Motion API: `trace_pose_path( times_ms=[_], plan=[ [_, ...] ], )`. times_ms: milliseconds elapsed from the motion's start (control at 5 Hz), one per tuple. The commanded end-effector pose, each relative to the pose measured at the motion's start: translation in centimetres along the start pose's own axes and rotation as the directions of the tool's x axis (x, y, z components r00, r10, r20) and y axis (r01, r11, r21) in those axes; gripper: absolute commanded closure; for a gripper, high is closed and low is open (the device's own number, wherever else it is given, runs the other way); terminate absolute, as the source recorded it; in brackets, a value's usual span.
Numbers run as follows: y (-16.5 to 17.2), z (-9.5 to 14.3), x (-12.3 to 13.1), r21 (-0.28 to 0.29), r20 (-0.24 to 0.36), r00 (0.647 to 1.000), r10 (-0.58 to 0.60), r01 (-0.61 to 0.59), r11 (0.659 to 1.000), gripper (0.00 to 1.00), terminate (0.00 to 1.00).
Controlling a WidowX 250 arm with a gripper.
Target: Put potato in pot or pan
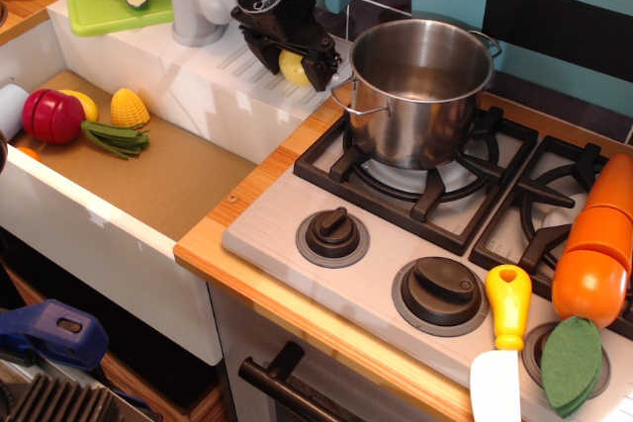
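Note:
The shiny steel pot (420, 86) stands on the rear left burner of the toy stove, empty inside as far as I can see. My black gripper (293, 62) hangs just left of the pot, over the white drainboard, with its fingers shut on the small pale yellow potato (293, 67). The potato rests on the drainboard, level with the pot's left handle and lower than its rim. Only part of the potato shows between the fingers.
The sink (148, 170) holds a yellow corn piece (130, 108), a red vegetable (51, 115), a small yellow lemon-like toy (84, 103) and green leaves. A grey faucet (196, 2) and green cutting board (124, 9) with eggplant stand behind. An orange carrot (598, 244) and knife (502, 343) lie on the stove's right.

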State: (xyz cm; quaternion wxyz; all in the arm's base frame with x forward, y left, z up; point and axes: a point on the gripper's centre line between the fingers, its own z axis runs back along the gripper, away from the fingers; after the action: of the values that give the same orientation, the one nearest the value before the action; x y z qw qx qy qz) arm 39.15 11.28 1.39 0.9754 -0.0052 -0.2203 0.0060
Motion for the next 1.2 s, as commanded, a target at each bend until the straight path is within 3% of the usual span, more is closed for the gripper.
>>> trace_pose_path(
  times_ms=[0, 200, 400, 600, 800, 1000],
  plan=[
    [-0.8, 6.5, 3.3, 0.108, 0.012, 1.000, -0.010, 0.009, 0.994, 1.00, 0.00],
    [-1.1, 11.1, 5.0, 0.206, -0.035, 0.999, -0.026, 0.033, 0.978, 1.00, 0.00],
    [-4.2, 14.9, 6.5, 0.206, -0.071, 0.996, 0.056, -0.040, 0.978, 1.00, 0.00],
    [-8.8, 16.2, 5.7, 0.223, -0.077, 0.985, 0.157, -0.137, 0.965, 1.00, 0.00],
    [-12.3, 16.7, 4.6, 0.205, -0.081, 0.966, 0.244, -0.224, 0.953, 1.00, 0.00],
    [-14.7, 17.6, 4.1, 0.209, -0.073, 0.962, 0.265, -0.245, 0.947, 0.00, 0.00]
  ],
)
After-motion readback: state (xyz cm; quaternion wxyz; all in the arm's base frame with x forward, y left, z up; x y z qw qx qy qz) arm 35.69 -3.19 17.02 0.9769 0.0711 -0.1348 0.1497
